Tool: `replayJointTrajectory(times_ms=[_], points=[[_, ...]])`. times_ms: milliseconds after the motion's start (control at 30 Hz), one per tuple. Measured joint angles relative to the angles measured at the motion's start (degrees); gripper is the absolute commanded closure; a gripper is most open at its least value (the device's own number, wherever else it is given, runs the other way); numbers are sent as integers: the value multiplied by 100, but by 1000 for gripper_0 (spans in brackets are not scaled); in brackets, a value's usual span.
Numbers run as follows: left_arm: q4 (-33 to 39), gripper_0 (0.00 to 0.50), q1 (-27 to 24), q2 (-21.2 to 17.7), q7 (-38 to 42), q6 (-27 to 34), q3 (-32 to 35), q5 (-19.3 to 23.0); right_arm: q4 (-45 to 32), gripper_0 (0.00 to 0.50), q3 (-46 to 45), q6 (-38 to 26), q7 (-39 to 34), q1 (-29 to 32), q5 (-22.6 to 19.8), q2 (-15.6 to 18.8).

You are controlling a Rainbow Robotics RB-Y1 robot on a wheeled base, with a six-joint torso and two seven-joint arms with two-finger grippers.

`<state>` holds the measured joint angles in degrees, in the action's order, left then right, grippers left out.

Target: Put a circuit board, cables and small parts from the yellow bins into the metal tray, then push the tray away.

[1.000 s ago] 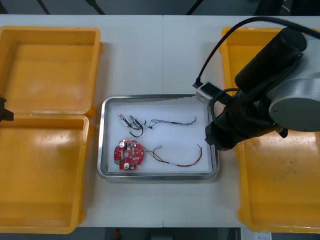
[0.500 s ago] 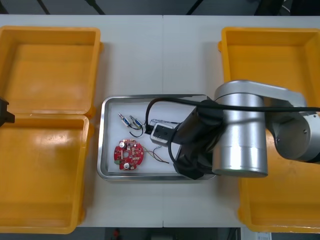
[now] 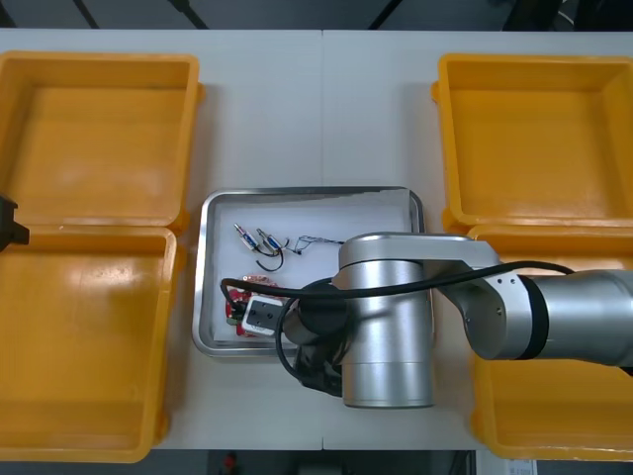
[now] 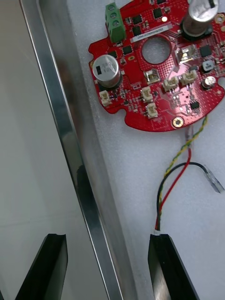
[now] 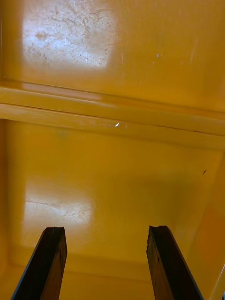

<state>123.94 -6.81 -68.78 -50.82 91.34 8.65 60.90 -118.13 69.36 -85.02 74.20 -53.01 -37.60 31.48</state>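
Both open: right tool [image 4: 107, 239] astride tray [image 4: 61, 122] holding circuit board [image 4: 133, 70], left tool [image 5: 105, 232] over bin [image 5: 112, 178].

Overhead front view; close wrist views down onto tray [image 4: 70, 140], yellow bin [image 5: 112, 187].

The light table [image 3: 316, 109] bears four yellow bins [image 3: 99, 139], with a metal tray [image 3: 316, 191] between them.

We saw a light table [image 3: 297, 119], seamed down its middle, with dark floor [image 3: 297, 12] beyond its far edge.
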Motion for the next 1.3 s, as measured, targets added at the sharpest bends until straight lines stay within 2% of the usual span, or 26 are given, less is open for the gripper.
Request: replayJointTrajectory(times_ms=[200,800,833,867,900,933,967,1000,1300], points=[[0,0,0,0,0,0,-4,1,220,0,148,83,45,-1,7,-170],[-2,0,0,0,0,0,-4,2,623,0,496,167,136,-12,251,-294],[-2,0,0,0,0,0,-4,2,647,131,498,170,137,-12,252,-305],[-2,0,0,0,0,0,-4,2,672,131,501,172,138,-13,255,-314],[-2,0,0,0,0,0,-4,2,690,419,504,173,139,-13,261,-324],[-2,0,0,0,0,0,-4,2,704,419,507,174,140,-14,271,-332],[-2,0,0,0,0,0,-4,2,710,484,508,176,140,-14,288,-336],[-2,0,0,0,0,0,-4,2,710,499,509,177,140,-14,321,-337],[-3,0,0,0,0,0,-4,2,710,500,519,199,393,-36,648,-358]])
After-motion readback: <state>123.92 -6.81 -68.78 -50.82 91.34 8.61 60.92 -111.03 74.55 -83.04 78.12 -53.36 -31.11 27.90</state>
